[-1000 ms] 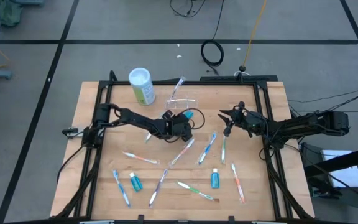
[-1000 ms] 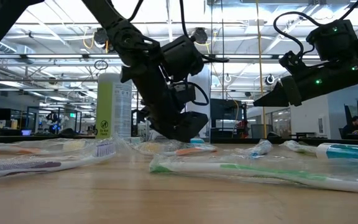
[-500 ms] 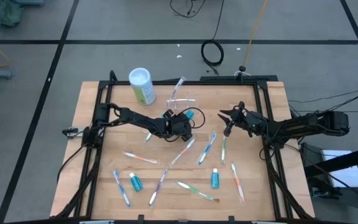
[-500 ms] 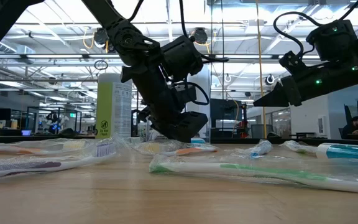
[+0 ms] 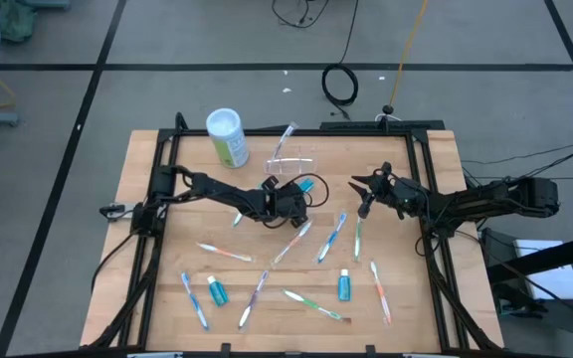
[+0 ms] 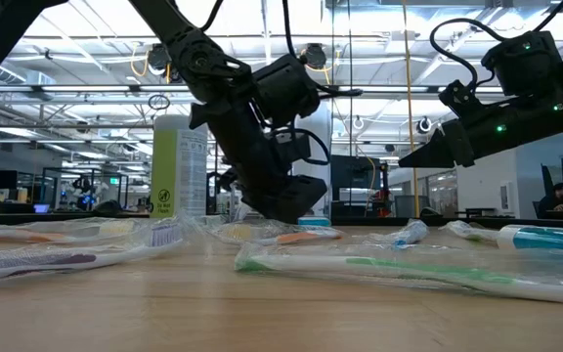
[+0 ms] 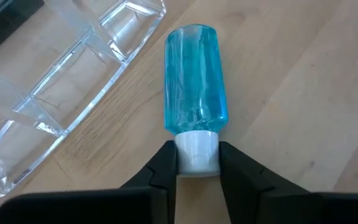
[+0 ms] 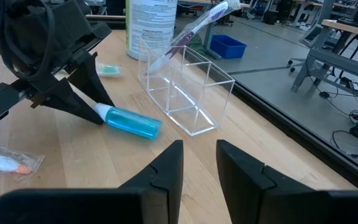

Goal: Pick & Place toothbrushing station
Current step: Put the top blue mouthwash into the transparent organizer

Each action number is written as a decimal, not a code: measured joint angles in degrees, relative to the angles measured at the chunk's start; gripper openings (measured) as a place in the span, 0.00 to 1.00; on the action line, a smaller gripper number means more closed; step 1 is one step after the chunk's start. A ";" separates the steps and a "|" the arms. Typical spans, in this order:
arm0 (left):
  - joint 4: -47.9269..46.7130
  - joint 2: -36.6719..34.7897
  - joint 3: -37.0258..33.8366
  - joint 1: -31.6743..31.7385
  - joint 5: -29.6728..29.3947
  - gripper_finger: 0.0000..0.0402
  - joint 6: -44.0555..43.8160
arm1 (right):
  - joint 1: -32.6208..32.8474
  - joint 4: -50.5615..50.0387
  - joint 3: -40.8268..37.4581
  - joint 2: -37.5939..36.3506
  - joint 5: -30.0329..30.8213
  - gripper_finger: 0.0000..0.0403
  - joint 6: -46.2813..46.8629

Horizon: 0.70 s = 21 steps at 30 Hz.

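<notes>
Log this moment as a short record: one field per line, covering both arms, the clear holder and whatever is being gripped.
left gripper: low over mid-table, fingers shut on the white cap of the blue bottle
blue bottle: lying on its side on the table, just beside the toothbrushing station
toothbrushing station: clear, upright, one toothbrush leaning in it
right gripper: raised over the table's right side, fingers open, holding nothing
green canister: upright, back left of the station

A blue bottle (image 7: 195, 81) with a white cap (image 7: 197, 152) sits between black tool fingers (image 7: 162, 171), beside the clear station (image 7: 55, 93) on the tan wood surface (image 7: 291, 93).
</notes>
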 joint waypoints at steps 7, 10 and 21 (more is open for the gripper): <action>-6.76 -6.96 0.21 -1.59 1.46 0.22 10.95 | 0.00 -0.40 -0.08 0.02 0.02 0.21 0.00; -9.33 -11.72 2.15 -1.75 1.84 0.22 16.65 | 0.00 -0.37 -0.08 0.02 0.02 0.21 -0.02; -9.93 -14.39 12.37 -2.77 -4.45 0.22 45.33 | 0.00 -0.79 -0.08 0.02 0.04 0.21 -0.08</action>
